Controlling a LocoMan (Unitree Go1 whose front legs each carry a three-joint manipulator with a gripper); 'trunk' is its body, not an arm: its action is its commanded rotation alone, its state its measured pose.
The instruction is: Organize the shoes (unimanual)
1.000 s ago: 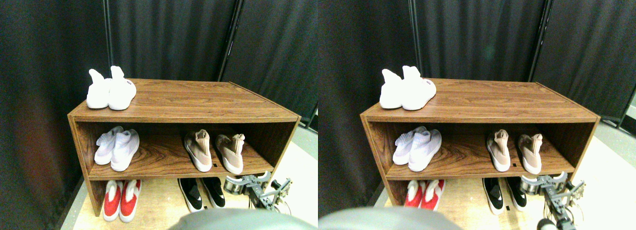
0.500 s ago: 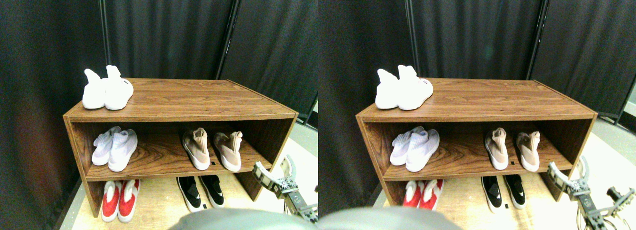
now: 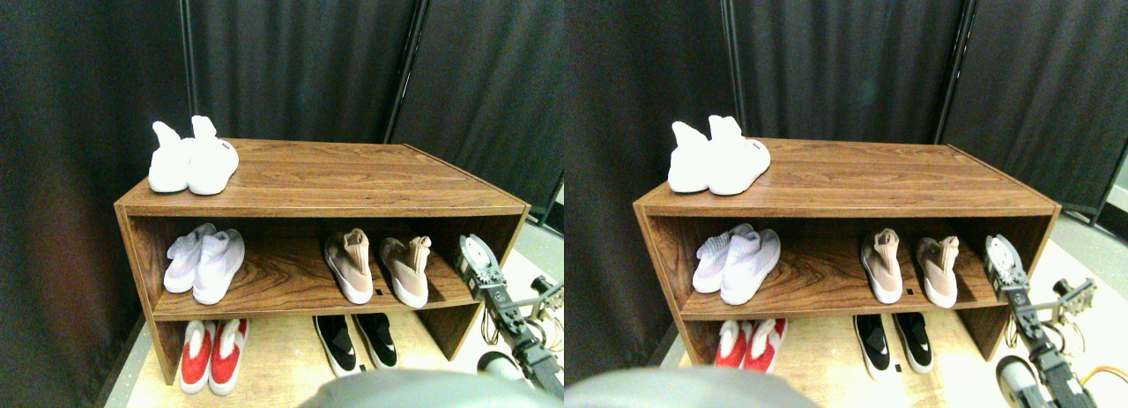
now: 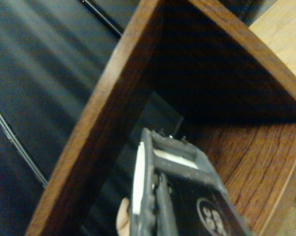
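The tan-beige knit shoes stand a little apart on the right half of the middle shelf, one (image 3: 349, 265) beside the other (image 3: 408, 269), toes toward me. The low black pair (image 3: 357, 341) sits on the floor below them. My right gripper (image 3: 474, 251) is raised at the right end of the middle shelf opening, just right of the nearer tan shoe and apart from it. It holds nothing that I can see. In the wrist view the dark jaw frame points into the shelf's corner, between side wall (image 4: 101, 128) and shelf board (image 4: 251, 157).
The wooden shoe rack (image 3: 335, 174) carries a white pair (image 3: 192, 157) on top at the left. A pale pair (image 3: 204, 263) stands on the middle shelf's left. A red-and-white pair (image 3: 213, 355) is on the floor beneath. Dark curtains hang behind.
My gripper has swung up and to the right, from floor level beside the black shoes to the right end of the middle shelf. The shoes have not moved.
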